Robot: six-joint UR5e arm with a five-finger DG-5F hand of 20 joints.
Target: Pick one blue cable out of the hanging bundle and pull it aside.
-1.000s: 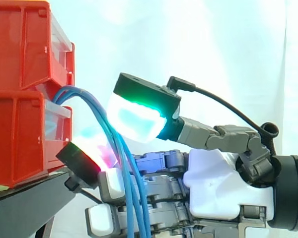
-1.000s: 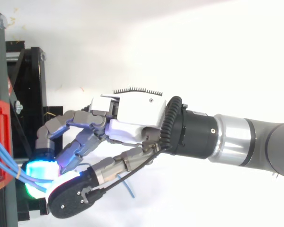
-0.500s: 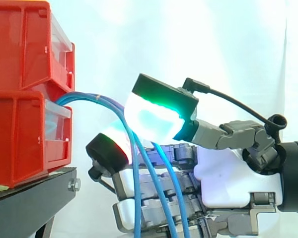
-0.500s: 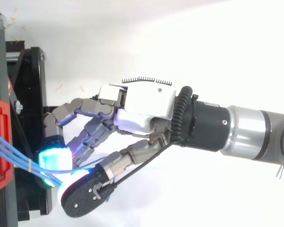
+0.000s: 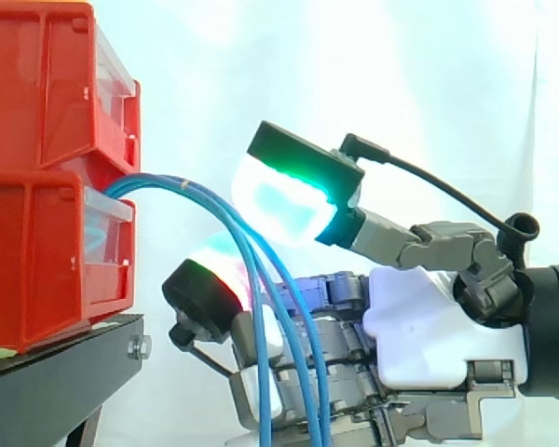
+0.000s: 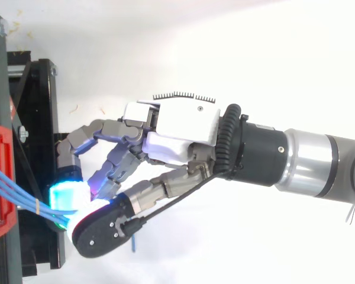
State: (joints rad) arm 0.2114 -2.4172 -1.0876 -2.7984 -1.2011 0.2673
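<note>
A bundle of thin blue cables (image 5: 205,197) comes out of the lower red bin (image 5: 37,261), arches to the right and drops down in front of my hand (image 5: 419,326). The thumb's green-cyan pad (image 5: 284,200) sits over the top of the arch, and a curled finger with a red-green pad (image 5: 205,284) lies below and left of it. Seen from above, the cables (image 6: 18,198) run from the bin (image 6: 3,177) into the narrow space between a cyan fingertip (image 6: 70,195) and the thumb (image 6: 100,231). The hand (image 6: 177,127) is curled round several cables, not one alone.
A second red bin (image 5: 37,93) is stacked on the lower one, both on a black stand (image 5: 56,382) at the left. The stand's frame (image 6: 35,106) lies just left of the fingertips. A white curtain hangs behind.
Over the second the hand has moved right, away from the bins, drawing the cables out into a longer arch. Over the last half second the cables have bunched closer together.
</note>
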